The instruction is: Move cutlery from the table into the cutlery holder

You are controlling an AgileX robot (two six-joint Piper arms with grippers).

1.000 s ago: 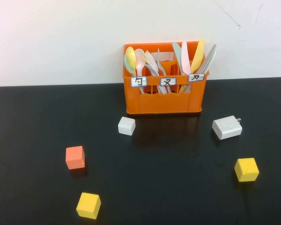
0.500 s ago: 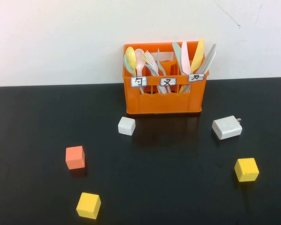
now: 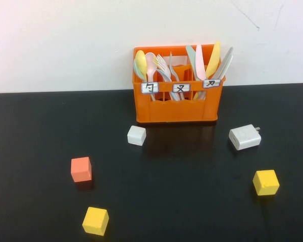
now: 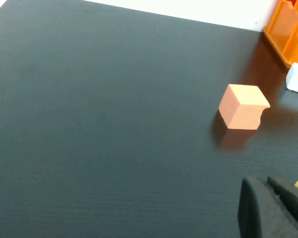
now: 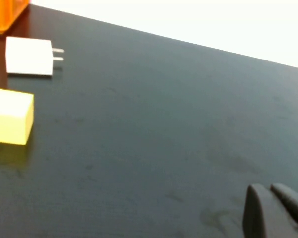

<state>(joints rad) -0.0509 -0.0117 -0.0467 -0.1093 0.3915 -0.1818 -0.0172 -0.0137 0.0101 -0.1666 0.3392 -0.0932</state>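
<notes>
Three compartments are seen in the orange cutlery holder (image 3: 178, 108), which stands at the back of the black table (image 3: 35, 131), close to the white wall (image 3: 65, 40). All the cutlery is held upright in it. The pale green spoon (image 3: 139, 69) is kept in the left compartment, beside a yellow spoon (image 3: 141, 59) and a pink spoon (image 3: 151, 63). Forks (image 3: 164, 68) are stood in the middle one. The long grey knife (image 3: 225, 64) is leaned in the right compartment with a yellow knife (image 3: 213, 59). No cutlery is seen lying on the table.

A small white cube (image 3: 136, 135) is placed just in front of the holder. A white plug (image 3: 244, 136) is laid to the right. An orange cube (image 3: 81, 169) and two yellow cubes (image 3: 95, 221) (image 3: 265, 182) are spread nearer the front.

The left gripper (image 4: 268, 198) is held well above the table, short of the orange cube, pressed shut and holding nothing. The right gripper (image 5: 270, 203) is held over bare table, well apart from the plug, also shut tight and holding nothing.
</notes>
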